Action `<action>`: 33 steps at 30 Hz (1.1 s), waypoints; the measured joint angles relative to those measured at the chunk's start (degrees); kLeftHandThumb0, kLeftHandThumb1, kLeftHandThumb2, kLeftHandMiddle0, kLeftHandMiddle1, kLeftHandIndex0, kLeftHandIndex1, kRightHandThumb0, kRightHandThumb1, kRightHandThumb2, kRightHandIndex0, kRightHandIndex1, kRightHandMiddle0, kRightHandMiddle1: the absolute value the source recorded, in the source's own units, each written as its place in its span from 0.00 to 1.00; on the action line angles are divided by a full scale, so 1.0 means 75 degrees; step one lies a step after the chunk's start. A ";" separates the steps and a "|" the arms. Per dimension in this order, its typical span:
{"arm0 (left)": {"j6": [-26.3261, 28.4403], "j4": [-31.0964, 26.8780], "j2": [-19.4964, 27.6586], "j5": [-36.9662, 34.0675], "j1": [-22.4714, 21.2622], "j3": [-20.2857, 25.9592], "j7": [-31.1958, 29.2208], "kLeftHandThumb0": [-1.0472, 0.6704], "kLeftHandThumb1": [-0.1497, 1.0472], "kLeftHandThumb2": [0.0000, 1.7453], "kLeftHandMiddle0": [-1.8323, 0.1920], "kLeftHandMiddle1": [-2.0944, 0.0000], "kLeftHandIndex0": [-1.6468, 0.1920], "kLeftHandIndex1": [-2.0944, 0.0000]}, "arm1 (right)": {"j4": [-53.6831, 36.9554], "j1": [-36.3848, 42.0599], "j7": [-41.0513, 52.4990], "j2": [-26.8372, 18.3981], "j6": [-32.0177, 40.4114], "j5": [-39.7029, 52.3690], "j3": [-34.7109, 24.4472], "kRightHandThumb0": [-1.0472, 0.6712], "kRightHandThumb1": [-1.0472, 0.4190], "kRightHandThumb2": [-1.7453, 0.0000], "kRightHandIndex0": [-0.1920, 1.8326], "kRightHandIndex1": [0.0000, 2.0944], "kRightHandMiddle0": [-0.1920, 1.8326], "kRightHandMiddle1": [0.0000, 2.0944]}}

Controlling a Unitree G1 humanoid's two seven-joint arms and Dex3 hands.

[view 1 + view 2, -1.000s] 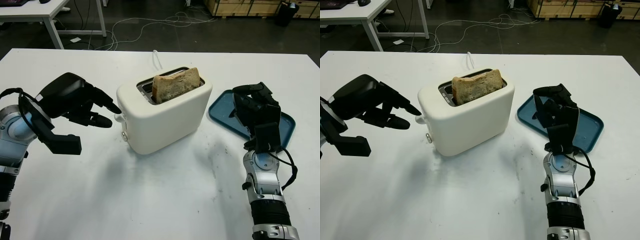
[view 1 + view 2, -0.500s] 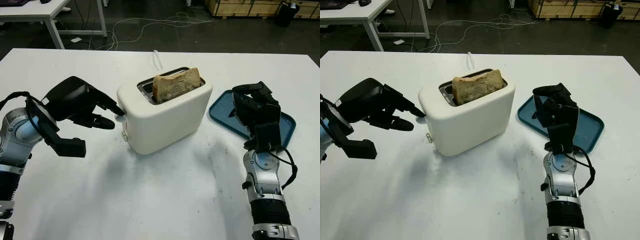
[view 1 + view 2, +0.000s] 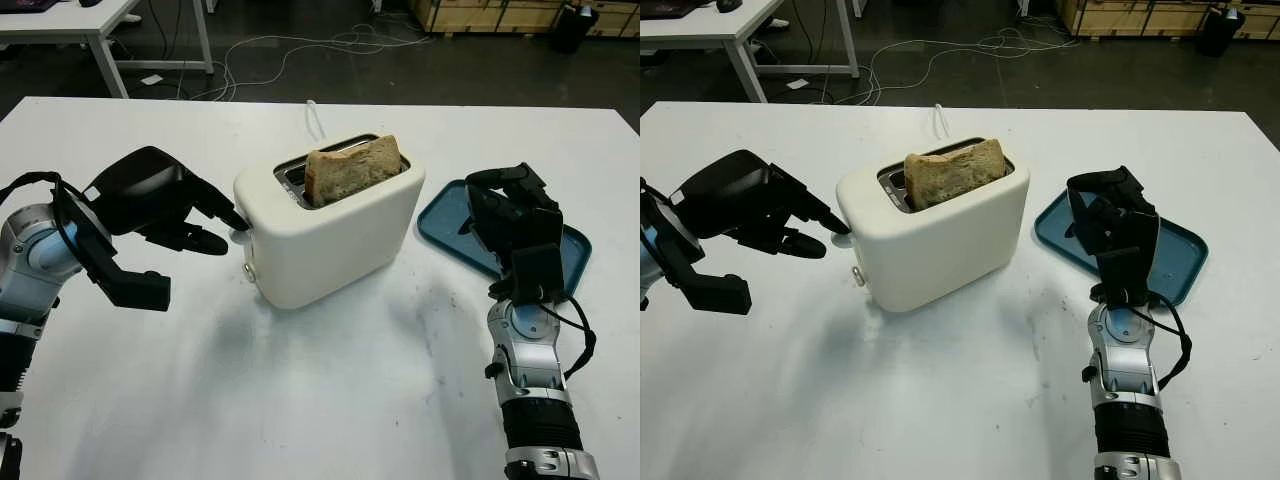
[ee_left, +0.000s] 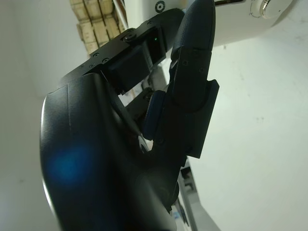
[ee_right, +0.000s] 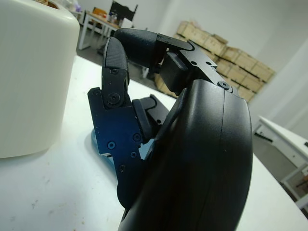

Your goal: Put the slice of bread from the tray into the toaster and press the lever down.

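While bread (image 3: 352,168) sits in the toaster (image 3: 330,225), the empty left hand (image 3: 185,212) fingertip touches its lever (image 3: 238,235).

The lower part of the bread slice (image 3: 352,170) is hidden inside the slot of the toaster (image 3: 330,225). The toaster's lever is covered by a fingertip of the left hand (image 3: 160,205) at the toaster's 9 o'clock side; contact cannot be confirmed. Part of the tray (image 3: 450,215) is hidden behind the right hand (image 3: 512,210). The left forearm is cut off by the picture's edge.
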 measured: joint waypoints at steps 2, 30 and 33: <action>-0.0032 0.0114 0.0001 0.0001 -0.0105 -0.0083 -0.0036 0.18 0.89 0.06 0.36 0.33 0.28 0.98 | 0.0000 0.0000 0.0000 0.0000 0.0000 0.0001 -0.0005 0.29 0.09 0.82 0.56 0.83 0.45 0.80; 0.1034 0.0935 -0.0812 0.1101 0.1445 -0.1174 0.2930 0.26 0.86 0.00 0.31 0.71 0.25 1.00 | -0.0002 0.0007 0.0250 -0.0314 0.0000 -0.0038 -0.0013 0.30 0.09 0.80 0.54 0.83 0.41 0.82; 0.1066 0.0934 -0.0855 0.1097 0.1501 -0.1174 0.3004 0.25 0.87 0.00 0.32 0.74 0.25 1.00 | -0.0001 0.0007 0.0256 -0.0314 0.0000 -0.0049 -0.0002 0.30 0.09 0.80 0.54 0.83 0.41 0.82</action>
